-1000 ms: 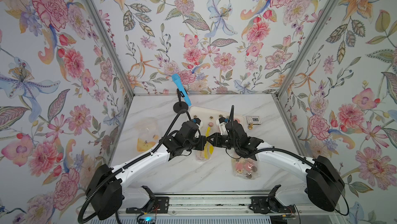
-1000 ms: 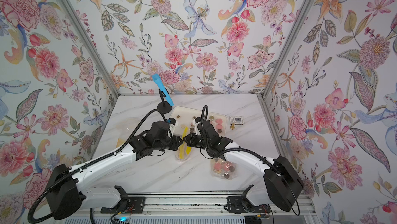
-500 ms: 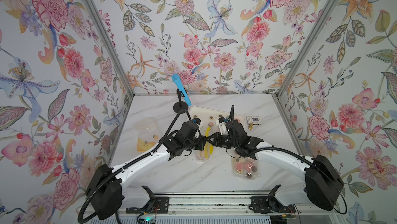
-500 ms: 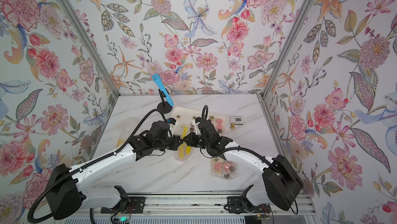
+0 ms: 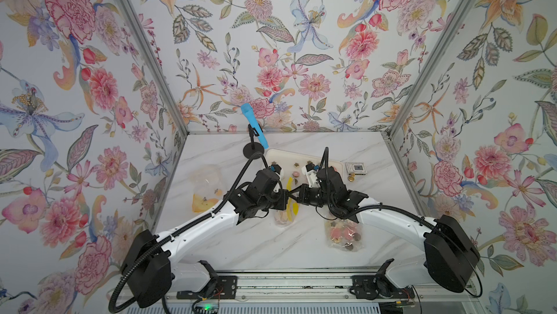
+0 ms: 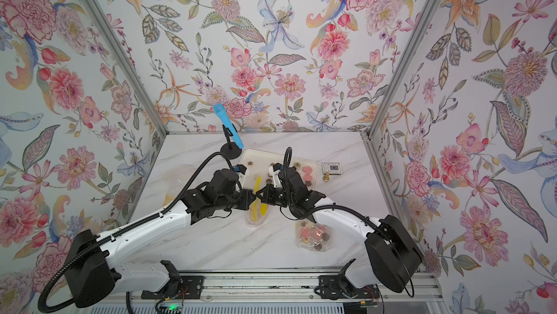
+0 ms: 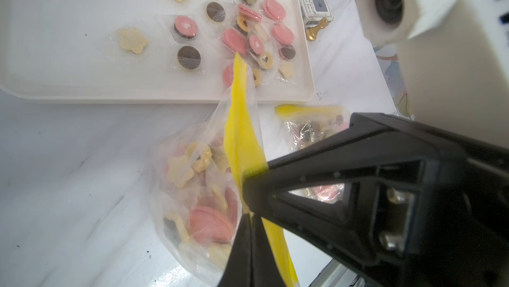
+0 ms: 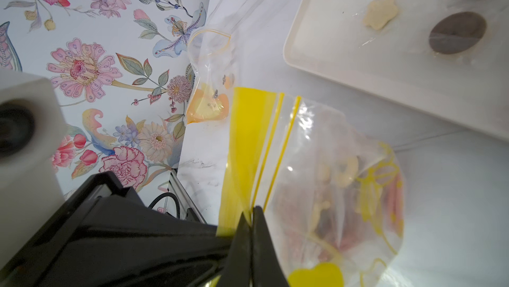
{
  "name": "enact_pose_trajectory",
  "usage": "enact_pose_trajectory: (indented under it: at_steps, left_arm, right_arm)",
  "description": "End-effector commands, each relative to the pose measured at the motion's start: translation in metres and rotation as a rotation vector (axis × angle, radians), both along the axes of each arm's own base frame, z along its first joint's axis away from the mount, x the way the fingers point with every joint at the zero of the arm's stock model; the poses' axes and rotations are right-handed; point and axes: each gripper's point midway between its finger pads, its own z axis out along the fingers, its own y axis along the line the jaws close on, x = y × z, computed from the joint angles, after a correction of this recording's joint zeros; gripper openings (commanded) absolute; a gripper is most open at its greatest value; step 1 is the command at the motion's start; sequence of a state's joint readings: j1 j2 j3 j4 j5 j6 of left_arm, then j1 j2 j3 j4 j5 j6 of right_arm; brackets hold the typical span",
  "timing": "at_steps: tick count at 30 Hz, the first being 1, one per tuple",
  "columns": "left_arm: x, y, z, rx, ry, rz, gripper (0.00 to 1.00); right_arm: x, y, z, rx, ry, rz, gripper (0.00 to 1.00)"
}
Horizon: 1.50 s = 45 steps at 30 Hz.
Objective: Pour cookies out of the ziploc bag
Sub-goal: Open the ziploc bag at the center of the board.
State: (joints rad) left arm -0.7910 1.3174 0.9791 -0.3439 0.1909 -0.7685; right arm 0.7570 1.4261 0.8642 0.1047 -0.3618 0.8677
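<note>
Right tool (image 8: 249, 216) has finished closing since the earlier frame and, like the left tool (image 7: 248, 216), clenches the yellow strip (image 7: 242, 139) of the ziploc bag (image 7: 192, 147) beside the tray (image 7: 110, 96), where some cookies (image 7: 188, 57) lie, many more still inside it.

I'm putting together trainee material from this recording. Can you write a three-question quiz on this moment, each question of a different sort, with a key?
1. True or false: the left tool and the right tool are both shut on the yellow strip of the ziploc bag.
2. Multiple choice: where do the loose cookies lie? A) on the white tray B) in a bowl C) in a cup
3. Short answer: what colour is the chess piece beside the tray?

Key: 1 true; 2 A; 3 gold.
</note>
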Motion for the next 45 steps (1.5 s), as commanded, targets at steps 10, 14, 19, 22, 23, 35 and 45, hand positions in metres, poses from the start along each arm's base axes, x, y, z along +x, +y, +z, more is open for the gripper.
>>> enact_pose_trajectory:
  at_steps: [10,14,19,22,23,35,45]
  left_arm:
    - [0.013,-0.012,0.048,0.13,-0.153,-0.007,0.0]
    - [0.013,-0.014,0.046,0.134,-0.156,-0.003,0.0]
    - [0.013,-0.01,0.045,0.15,-0.166,0.011,0.0]
    - [0.013,-0.008,0.045,0.15,-0.168,0.022,0.0]
    - [0.012,-0.006,0.044,0.154,-0.17,0.025,0.0]
    - [0.014,0.008,0.042,0.191,-0.187,0.08,0.0]
    - [0.02,0.02,0.049,0.237,-0.217,0.127,0.0]
  right_arm:
    - [-0.003,-0.012,-0.01,-0.218,-0.014,-0.033,0.0]
    - [-0.002,-0.014,-0.015,-0.233,-0.011,-0.045,0.0]
    - [-0.002,-0.015,-0.021,-0.257,-0.008,-0.048,0.0]
    - [-0.001,-0.018,-0.028,-0.288,-0.001,-0.05,0.0]
    - [0.0,-0.019,-0.029,-0.295,-0.001,-0.055,0.0]
    - [0.0,-0.034,-0.046,-0.384,0.005,-0.092,0.0]
    - [-0.007,-0.041,-0.023,-0.332,-0.038,-0.103,0.0]
